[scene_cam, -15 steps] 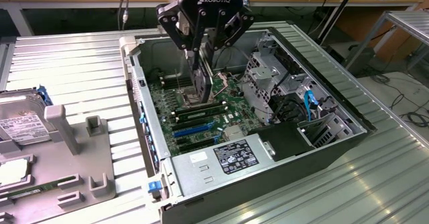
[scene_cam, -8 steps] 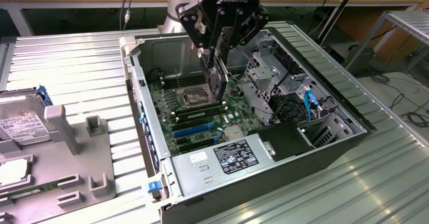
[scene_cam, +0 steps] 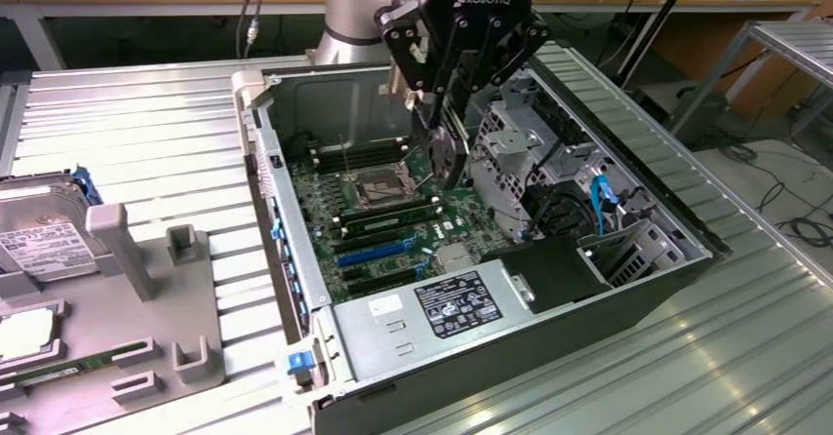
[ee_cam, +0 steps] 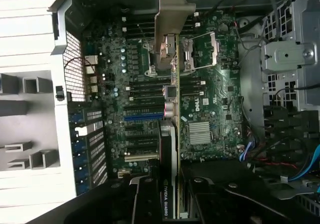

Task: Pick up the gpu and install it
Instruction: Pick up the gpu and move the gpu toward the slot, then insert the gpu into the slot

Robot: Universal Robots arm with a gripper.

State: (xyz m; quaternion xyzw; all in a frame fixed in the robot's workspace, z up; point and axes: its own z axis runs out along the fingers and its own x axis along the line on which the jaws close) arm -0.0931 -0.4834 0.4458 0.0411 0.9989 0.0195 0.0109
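The hand [scene_cam: 450, 98] clamps the thin dark gpu card with silver bracket [scene_cam: 447, 157] over the open grey computer case [scene_cam: 277, 172]. A ribbed silver metal worktop [scene_cam: 143, 133] carries the case.

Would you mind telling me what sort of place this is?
Most likely a robotics lab bench set up for computer assembly: an open desktop case lies on a ribbed metal table, the gripper holds the gpu over its motherboard, and a grey fixture tray beside it carries a hard drive.
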